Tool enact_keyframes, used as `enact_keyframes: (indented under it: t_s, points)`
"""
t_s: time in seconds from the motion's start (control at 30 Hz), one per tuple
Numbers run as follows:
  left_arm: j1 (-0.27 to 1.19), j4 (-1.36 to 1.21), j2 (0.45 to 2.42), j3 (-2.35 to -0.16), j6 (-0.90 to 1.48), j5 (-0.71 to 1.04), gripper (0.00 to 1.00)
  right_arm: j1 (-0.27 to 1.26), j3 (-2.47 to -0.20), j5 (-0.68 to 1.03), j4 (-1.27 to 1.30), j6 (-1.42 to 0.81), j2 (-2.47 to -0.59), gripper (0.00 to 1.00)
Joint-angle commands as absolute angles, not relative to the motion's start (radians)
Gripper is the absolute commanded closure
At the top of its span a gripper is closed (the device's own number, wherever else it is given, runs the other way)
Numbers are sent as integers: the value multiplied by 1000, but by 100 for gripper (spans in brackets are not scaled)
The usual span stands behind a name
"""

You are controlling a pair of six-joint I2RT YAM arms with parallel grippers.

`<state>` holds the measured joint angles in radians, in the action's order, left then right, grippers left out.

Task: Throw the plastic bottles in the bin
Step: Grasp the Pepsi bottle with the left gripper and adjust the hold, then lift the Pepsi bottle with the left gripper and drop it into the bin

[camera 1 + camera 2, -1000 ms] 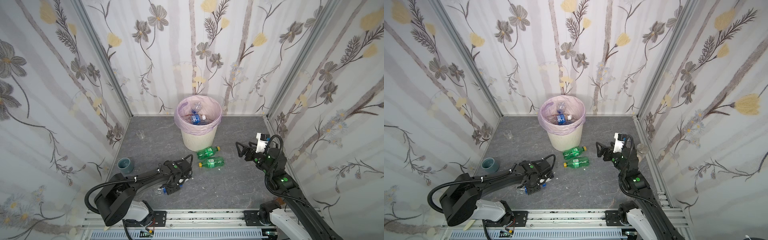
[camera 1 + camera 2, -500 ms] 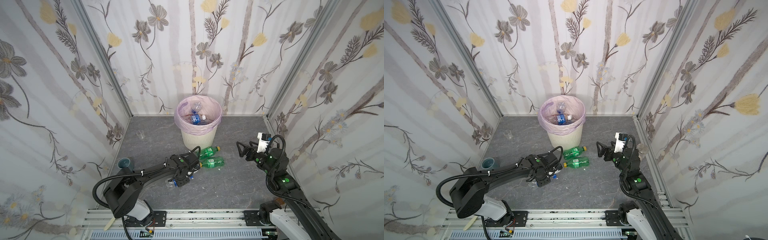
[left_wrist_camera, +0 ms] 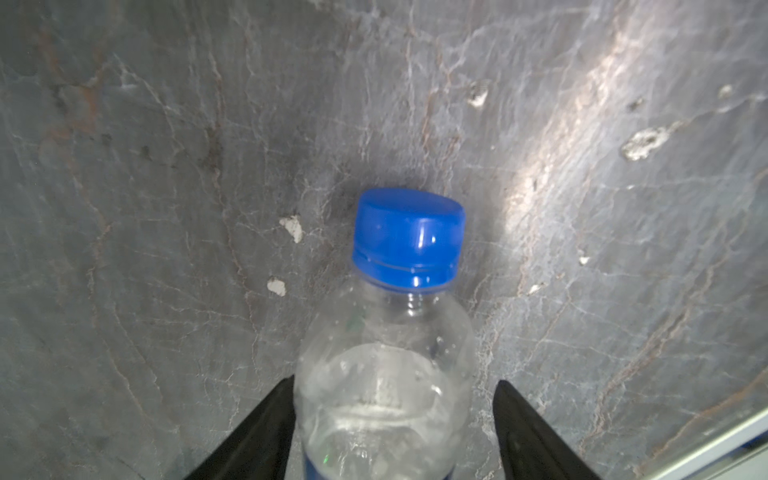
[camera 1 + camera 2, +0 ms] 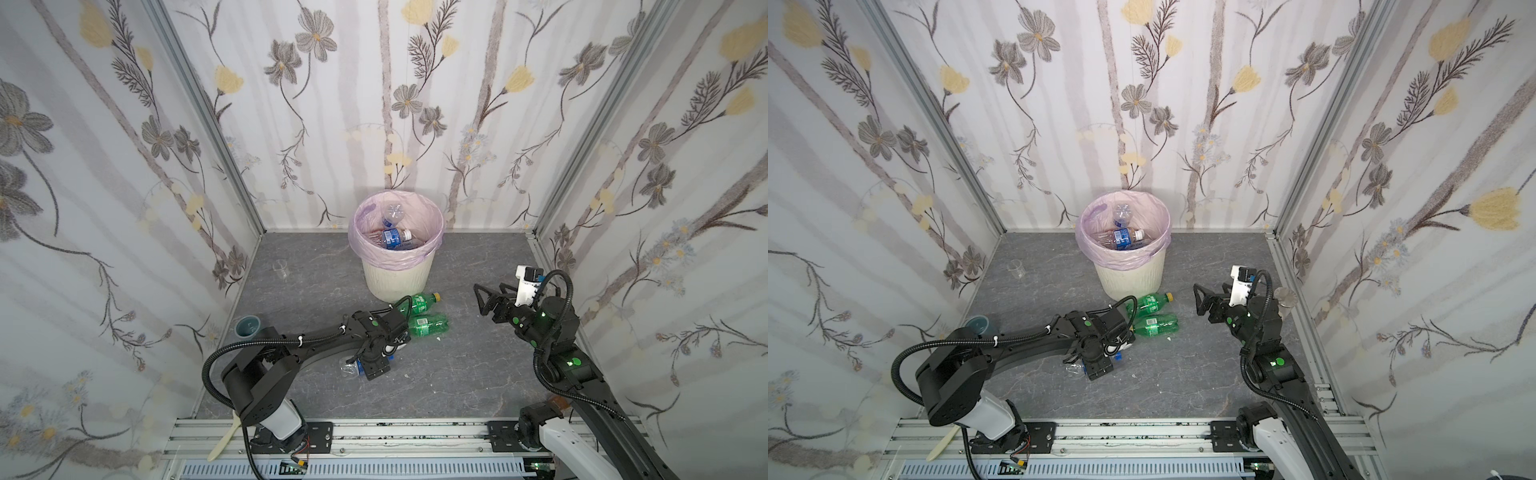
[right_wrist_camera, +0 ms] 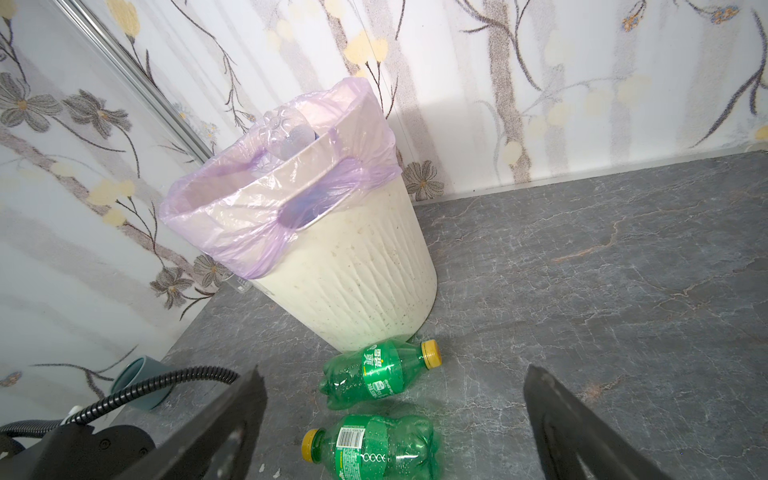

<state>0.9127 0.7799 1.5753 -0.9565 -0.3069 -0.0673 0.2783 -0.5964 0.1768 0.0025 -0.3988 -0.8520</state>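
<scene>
Left hand (image 3: 395, 380) half-open astride bottle (image 3: 388, 332) (blue-capped)

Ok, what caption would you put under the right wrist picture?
Two green bottles lie on the floor by the bin, ahead of the open right gripper.

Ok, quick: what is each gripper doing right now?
Left gripper: open, jaws astride the clear blue-capped bottle, a gap showing on one side.
Right gripper: open, empty.
</scene>
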Motion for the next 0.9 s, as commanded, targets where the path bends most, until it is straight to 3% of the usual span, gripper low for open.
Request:
enact_keyframes:
  t_s: [0.0, 0.2, 0.67, 0.87]
  points:
    - [913, 776, 1559, -934, -296, -65, 24, 278, -603, 188, 21, -394, -860, 3]
    - [912, 755, 1555, -894, -274, -92, 24, 278, -601, 199, 34, -397, -873, 3]
    - [913, 753, 1647, -922, -199, -175, 53, 278, -594, 189, 19, -376, -845, 3]
    - [913, 753, 1561, -942, -172, -219, 57, 277, -583, 193, 39, -379, -865, 3]
